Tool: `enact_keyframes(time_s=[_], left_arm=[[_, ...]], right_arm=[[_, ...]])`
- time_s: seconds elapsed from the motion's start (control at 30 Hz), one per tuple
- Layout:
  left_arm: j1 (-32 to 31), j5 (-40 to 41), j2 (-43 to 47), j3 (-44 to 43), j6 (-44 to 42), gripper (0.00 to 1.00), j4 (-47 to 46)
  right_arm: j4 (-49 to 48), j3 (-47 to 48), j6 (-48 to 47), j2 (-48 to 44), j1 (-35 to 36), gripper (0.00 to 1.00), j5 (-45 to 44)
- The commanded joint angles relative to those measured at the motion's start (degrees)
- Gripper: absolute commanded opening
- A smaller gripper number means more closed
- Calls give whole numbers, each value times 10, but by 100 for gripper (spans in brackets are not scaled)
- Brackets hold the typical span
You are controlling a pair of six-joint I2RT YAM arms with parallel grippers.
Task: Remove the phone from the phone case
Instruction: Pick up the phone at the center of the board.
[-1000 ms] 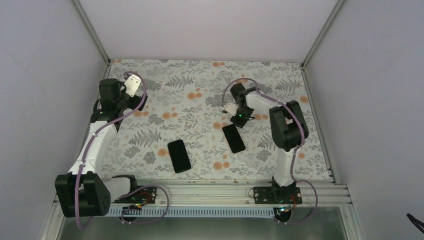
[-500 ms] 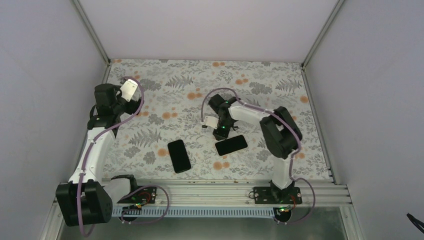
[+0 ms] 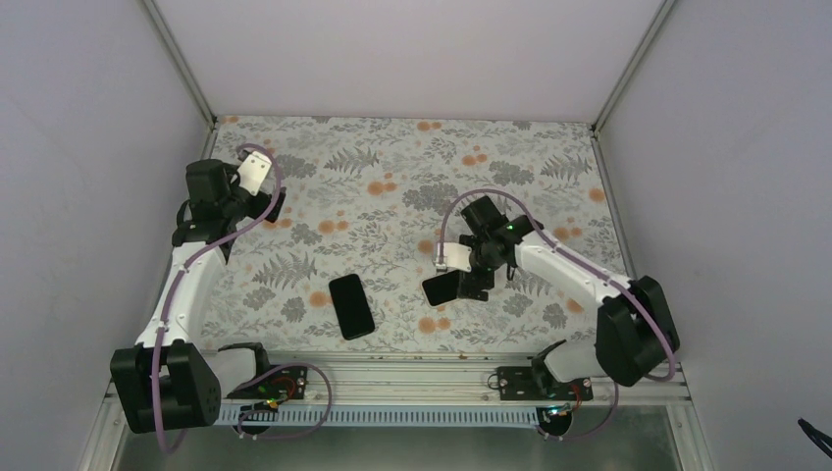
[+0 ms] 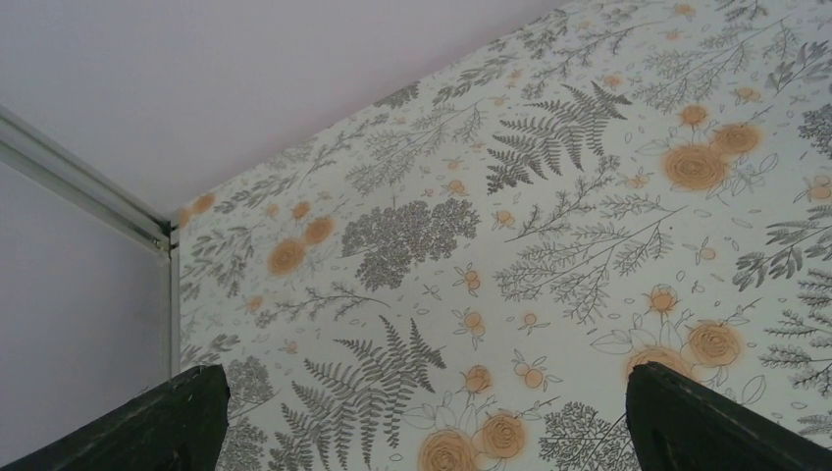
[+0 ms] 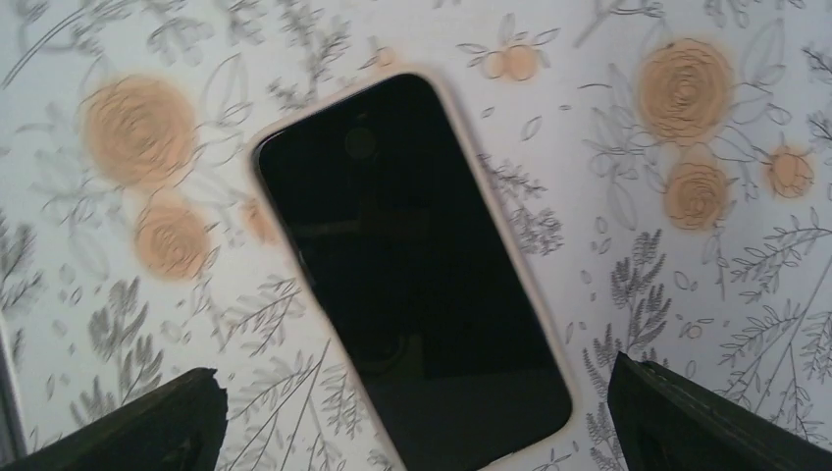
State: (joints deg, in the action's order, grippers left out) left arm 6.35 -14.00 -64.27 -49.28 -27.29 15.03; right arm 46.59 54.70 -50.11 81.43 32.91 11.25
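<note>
**Right arm swung over cased phone; phone turned, still in its shell**

Now, top view: the right gripper (image 3: 473, 283) sits over the near-right part of the flowered table cover (image 3: 392, 177). The phone (image 3: 439, 288) shows at its left side, partly hidden under the wrist.

Right wrist view: the phone (image 5: 412, 285) lies screen up and slanted, top end toward the upper left. The pale rim of the phone case (image 5: 505, 250) runs round its edge, so the phone is seated in the case. The right gripper (image 5: 412, 392) is spread wide. One finger (image 5: 128, 432) is at the lower left and the other at the lower right, both clear of the phone's edges. Nothing is gripped. Whether any part touches the phone cannot be told.

Change against 1.0 s ago:
- The cased phone then lay nearly lengthwise, just near of the gripper.
- At 0.5 s ago it had turned to lie crosswise.
- Now it sits slightly further left and is partly covered.
- The right arm's elbow has swung from above the table centre-right out toward the near-right corner.

The second black phone (image 3: 351, 305) is unmoved, left of the cased one and apart from it.

The left gripper (image 3: 275, 204) is at the far left, almost where it was. In the left wrist view the left gripper (image 4: 422, 392) is spread open over bare pattern, holding nothing.
</note>
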Motion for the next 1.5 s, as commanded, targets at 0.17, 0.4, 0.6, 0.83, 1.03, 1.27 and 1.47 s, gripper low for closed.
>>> enact_keyframes(time_s=[0.17,0.4,0.6,0.83,1.03,1.27,1.47], left_arm=[[3,-17,-5,-28,20,100,-12],[3,-6,1,-24,12,100,-9],[3,-4,2,-11,13,100,-20],[3,-5,-2,-5,11,100,-24],[3,-9,-6,-2,13,100,-29],[3,-10,-8,1,12,100,-32],[1,-44,-17,-3,8,100,-19]], right_arm=[[-3,-12,-162,-15,-8,100,20],[8,1,-188,47,-9,100,16],[-35,-5,-194,75,-10,100,-13],[-61,-18,-212,111,-12,100,-54],[-70,-1,-214,151,-21,100,-49],[-81,-8,-224,181,-24,93,-77],[-98,-8,-197,201,-24,60,-105]])
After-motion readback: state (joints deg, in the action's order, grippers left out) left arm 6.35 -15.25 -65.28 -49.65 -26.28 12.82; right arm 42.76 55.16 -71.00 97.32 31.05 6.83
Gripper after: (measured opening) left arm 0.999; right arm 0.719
